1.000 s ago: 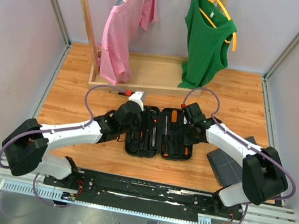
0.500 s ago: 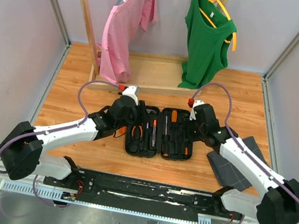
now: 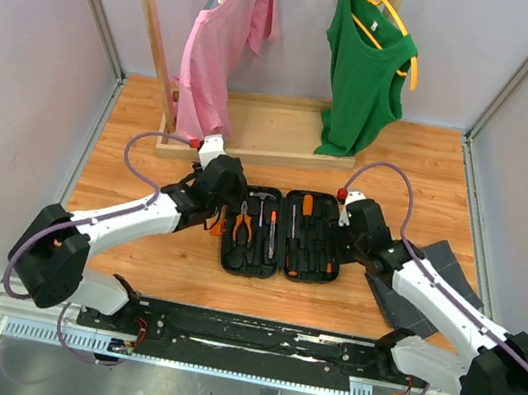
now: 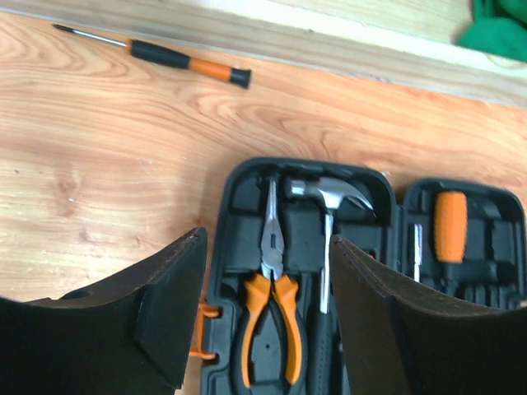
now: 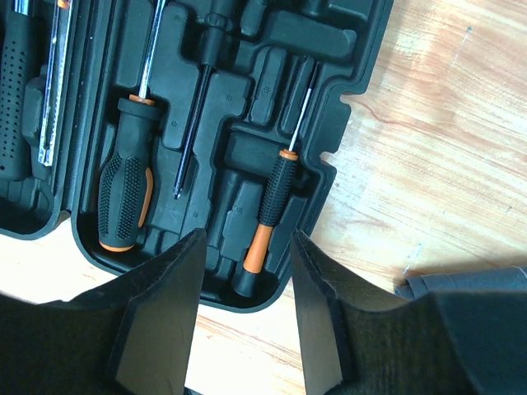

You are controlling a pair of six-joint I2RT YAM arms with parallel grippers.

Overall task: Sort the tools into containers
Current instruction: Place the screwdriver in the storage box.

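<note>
Loose screwdriver (image 4: 177, 60): lay on the table (image 4: 99, 164), outside the case (image 4: 235, 185), far and left of the left gripper (image 4: 265, 240). Long axis ran left to right, slightly slanted, with the shaft tip pointing left and the handle butt right. Left gripper: jaws open, empty, over the case's left half; judged the nearer arm. Right gripper (image 5: 247, 237): jaws open, empty, over the case's right half

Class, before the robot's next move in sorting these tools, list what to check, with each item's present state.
1. Left gripper open, empty: ok.
2. Right gripper open, empty: ok.
3. Tool case lying open: ok.
4. Pliers and hammer seated in slots: ok.
5. All tools in the case: not ok; one screwdriver lies on the table beyond it.
6. Free slot fitting that screwdriver: cannot tell.
</note>
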